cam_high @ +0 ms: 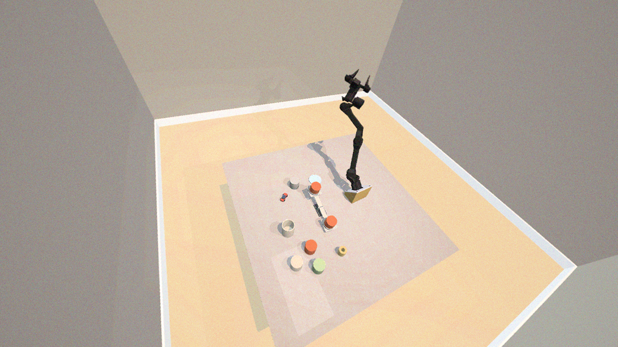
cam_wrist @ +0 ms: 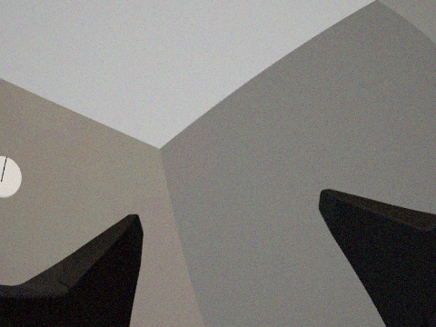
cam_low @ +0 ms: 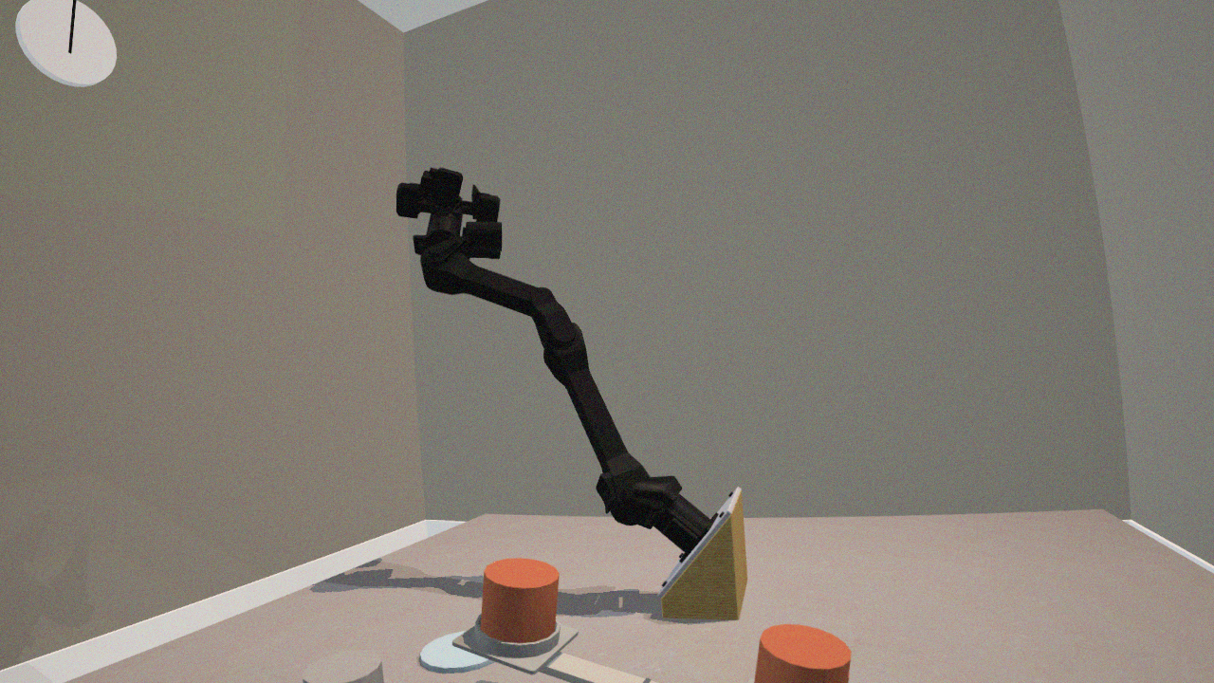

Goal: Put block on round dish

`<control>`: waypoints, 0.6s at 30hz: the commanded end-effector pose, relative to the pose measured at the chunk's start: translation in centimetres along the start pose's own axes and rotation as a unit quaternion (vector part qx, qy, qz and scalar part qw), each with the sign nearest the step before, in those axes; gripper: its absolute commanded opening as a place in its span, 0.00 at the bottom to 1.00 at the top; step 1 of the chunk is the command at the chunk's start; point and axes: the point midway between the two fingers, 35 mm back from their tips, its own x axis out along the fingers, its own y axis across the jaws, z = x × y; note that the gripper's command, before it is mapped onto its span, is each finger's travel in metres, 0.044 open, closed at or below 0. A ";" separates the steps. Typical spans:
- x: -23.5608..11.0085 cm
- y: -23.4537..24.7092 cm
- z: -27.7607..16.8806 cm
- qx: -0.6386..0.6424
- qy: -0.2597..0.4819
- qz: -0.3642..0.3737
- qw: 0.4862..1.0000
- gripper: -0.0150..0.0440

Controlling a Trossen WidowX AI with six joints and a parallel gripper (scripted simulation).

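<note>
hand (cam_high: 358, 79) raised high, fingers spread wide, gripping nothing; no readable writing anywhere.

1. The arm (cam_low: 566, 357) is matt black over its whole length, with no markings, cables or screws that can be seen.
2. It is made of slim, rounded links, and the joints between them are thicker and blocky.
3. The base (cam_low: 657, 503) is a wider black block, fixed on a thin pale plate on the sloped face of a tan wedge mount (cam_low: 712, 570).
4. The gripper (cam_high: 358, 78) has 2 black fingers, each one broad at the root and narrowing to a sharp, triangular tip.
5. The wrist part carries some small boxy black housings.
</note>
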 end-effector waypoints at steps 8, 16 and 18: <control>-1.2 3.0 -2.2 0.005 0.041 0.056 0.998 1.00; -3.9 8.0 -5.1 0.056 0.105 0.137 0.983 1.00; -4.8 9.4 -5.8 0.071 0.122 0.158 0.977 1.00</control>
